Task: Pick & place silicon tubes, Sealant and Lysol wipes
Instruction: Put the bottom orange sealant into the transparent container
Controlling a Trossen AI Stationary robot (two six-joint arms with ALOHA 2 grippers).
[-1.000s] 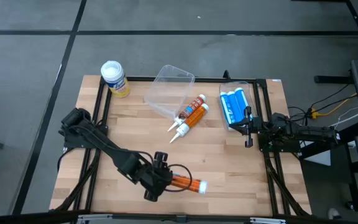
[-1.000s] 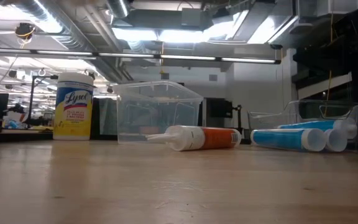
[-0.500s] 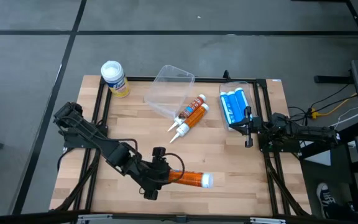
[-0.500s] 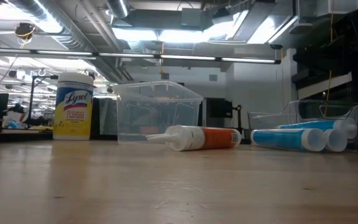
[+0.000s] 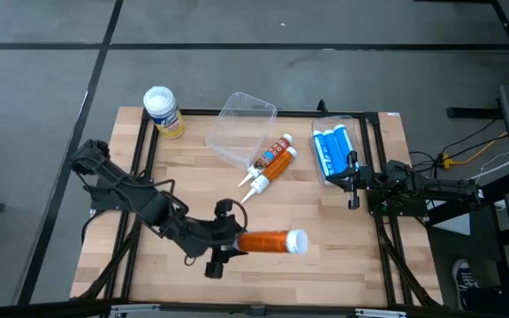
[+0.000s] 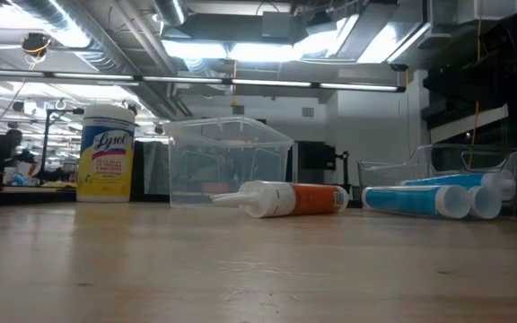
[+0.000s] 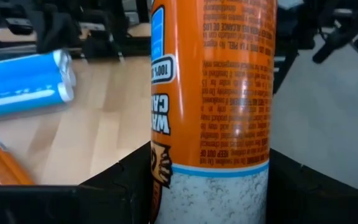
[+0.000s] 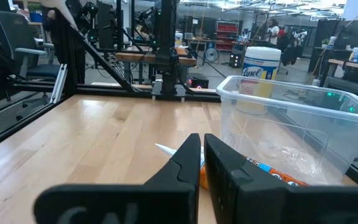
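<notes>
Near edge of the table [image 5: 325, 256]: left gripper [image 5: 222, 240] clamps an orange can [image 5: 268, 241] between its fingers; can lies level, white cap pointing toward the right side. Left wrist view shows the can [image 7: 213, 93] filling the space between the two dark fingers [image 7: 126, 177], orange label above a speckled grey band.

Mid-table: two orange tubes [image 5: 272, 163] lie side by side, touching, white nozzles aimed at the near-left. In the low view one of them [image 6: 285, 199] rests flat on the wood, nozzle to the left.

Right side: right gripper [image 5: 353, 181] rests at the table's edge, fingers [image 8: 188, 163] pressed together, holding nothing. Just beside it, blue tubes [image 5: 333, 150] lie inside a clear tray [image 5: 325, 177].

Farther back: clear empty bin [image 5: 237, 128] tilted, next to the orange tubes.

Far left corner: Lysol wipes [image 5: 163, 111] upright, white lid on, well apart from both grippers.
</notes>
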